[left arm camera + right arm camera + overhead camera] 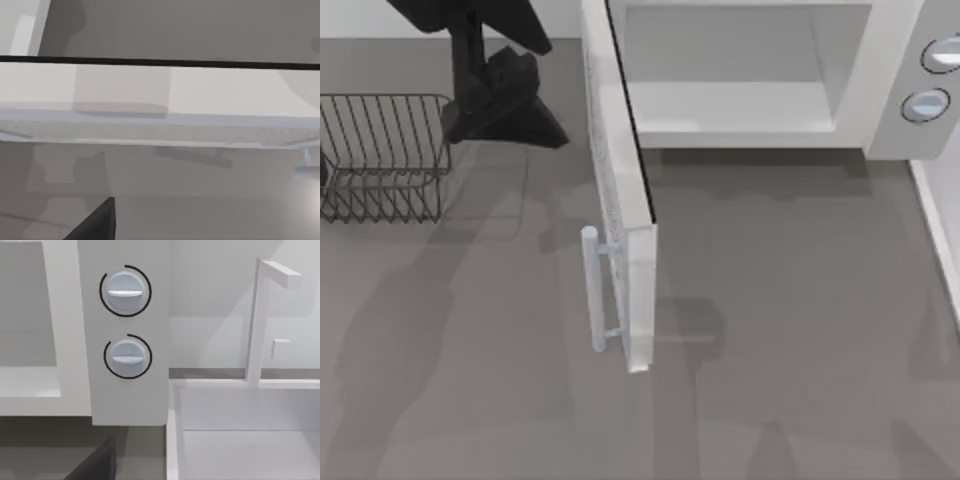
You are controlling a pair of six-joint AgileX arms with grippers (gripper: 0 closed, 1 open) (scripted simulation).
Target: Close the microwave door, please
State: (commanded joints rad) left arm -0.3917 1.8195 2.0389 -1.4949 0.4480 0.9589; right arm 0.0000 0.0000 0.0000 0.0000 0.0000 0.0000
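Door (620,190) of microwave (890,90) wide open, swung out edge-on from the cavity's left side across the table (800,300), with bar handle (591,290) on its left face. Left gripper (505,120) at far left between wire rack (380,155) and door, apart from both; open or closed, cannot tell. Right gripper (95,465) facing the two knobs (125,290), grip likewise impossible to tell.

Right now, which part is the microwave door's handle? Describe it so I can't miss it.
Find the white microwave at the table's back. Its door swings out toward the front. On the door's left face, near its free end, stands the handle: a pale-grey bar on two short posts.
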